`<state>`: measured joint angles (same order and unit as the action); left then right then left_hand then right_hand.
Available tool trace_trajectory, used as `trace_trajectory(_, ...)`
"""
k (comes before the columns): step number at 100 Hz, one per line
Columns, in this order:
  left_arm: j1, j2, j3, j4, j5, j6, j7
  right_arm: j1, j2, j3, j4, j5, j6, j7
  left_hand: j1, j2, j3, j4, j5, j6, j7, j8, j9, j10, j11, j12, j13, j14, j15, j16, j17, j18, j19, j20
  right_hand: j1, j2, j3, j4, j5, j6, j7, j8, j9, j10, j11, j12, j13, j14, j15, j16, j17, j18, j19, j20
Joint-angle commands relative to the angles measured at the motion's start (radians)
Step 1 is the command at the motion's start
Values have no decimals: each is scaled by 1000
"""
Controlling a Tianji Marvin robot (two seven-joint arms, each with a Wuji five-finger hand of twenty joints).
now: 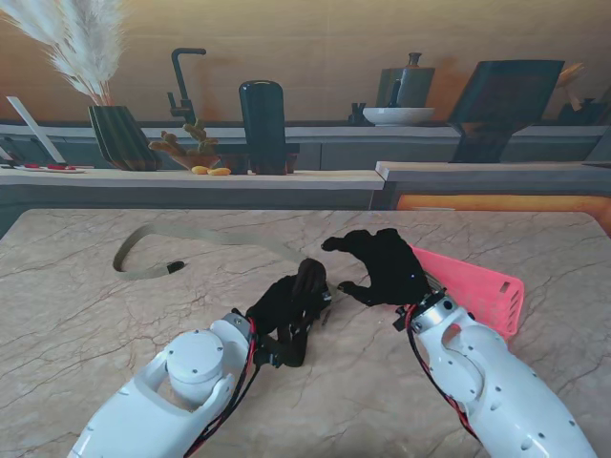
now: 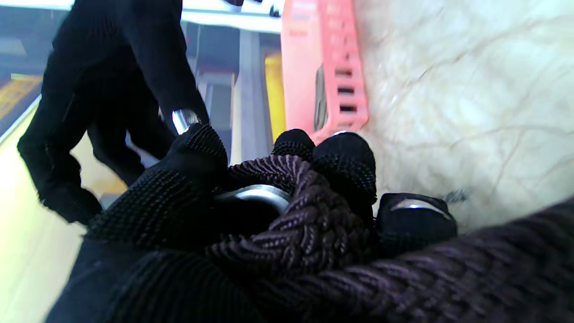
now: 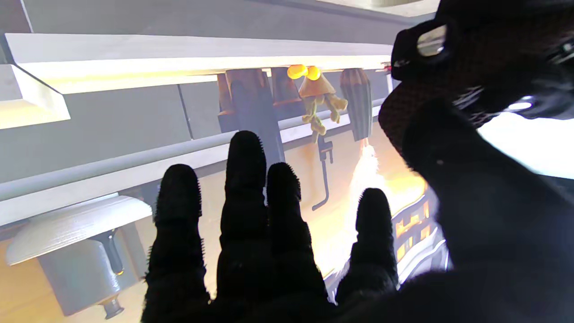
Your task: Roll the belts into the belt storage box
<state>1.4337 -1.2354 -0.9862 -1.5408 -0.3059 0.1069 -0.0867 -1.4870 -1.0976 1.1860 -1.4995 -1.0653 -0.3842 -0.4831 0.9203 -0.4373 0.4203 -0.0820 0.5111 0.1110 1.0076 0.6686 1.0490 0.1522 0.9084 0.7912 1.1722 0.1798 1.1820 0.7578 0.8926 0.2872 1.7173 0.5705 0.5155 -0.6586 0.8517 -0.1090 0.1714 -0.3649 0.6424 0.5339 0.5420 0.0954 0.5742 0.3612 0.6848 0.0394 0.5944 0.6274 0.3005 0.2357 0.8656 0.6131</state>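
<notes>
Gripping a dark braided belt (image 1: 307, 286), our left hand (image 1: 284, 317) sits curled near the middle of the marble table (image 1: 86, 324), and in the left wrist view the plaited cord (image 2: 309, 220) bunches across the palm with the fingertips (image 2: 345, 157) folded over it. A curved metal piece (image 2: 255, 194), perhaps a buckle ring, shows between the coils, but most of it is buried and we cannot say what it is. How many turns the belt makes, and where its ends lie, is hidden inside the fist. Just to the right of that hand, our right hand (image 1: 382, 265) hovers with fingers spread and nothing in it; the right wrist view shows four straight fingers (image 3: 244, 179) apart and the thumb as a dark blurred mass at the side. Its fingertips do not touch the table. Behind and to the right of the right hand lies the pink belt storage box (image 1: 482, 291), a slotted plastic basket; the hand and wrist cover its near left part, and only part of its inside can be seen. The left wrist view catches one slotted wall (image 2: 332, 80). Farther from us and to the left of the left hand, a tan belt (image 1: 191, 243) lies flat in a long loose curve; its right end runs toward the left hand's fingers, and there we lose it behind the dark glove.
</notes>
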Motion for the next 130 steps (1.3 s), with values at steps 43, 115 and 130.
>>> trace_trajectory(43,-50,45,16,30,-63,26,-177,94,33,-55,44,-23,-170,110,-3,-67,92,7,51,-40,59,21,65,-16,19,-1,100,-69,132,-12,63,27,118,-50,49,45,32,19,12,-81,62,-38,56,-80,-66,-42,33,-34,-105,-48,48,-37,-51,19)
trace_trajectory(115,-67,56,28,36,-80,37,-240,218,25,-176,158,47,-320,178,0,-76,83,7,73,-1,-23,-100,67,-10,20,-10,101,-70,142,-22,92,36,108,-78,107,35,-27,-100,431,-131,293,-165,415,-186,-73,-2,173,-91,-56,11,90,-27,-50,46)
trace_trajectory(130,-69,61,30,34,-71,30,-250,230,20,-197,174,61,-308,165,-2,-80,80,7,72,-7,-22,-101,64,-11,18,-11,100,-68,141,-24,86,36,107,-82,139,32,-16,-103,628,-94,397,-247,608,-172,-34,44,264,-93,31,57,131,-15,-11,50)
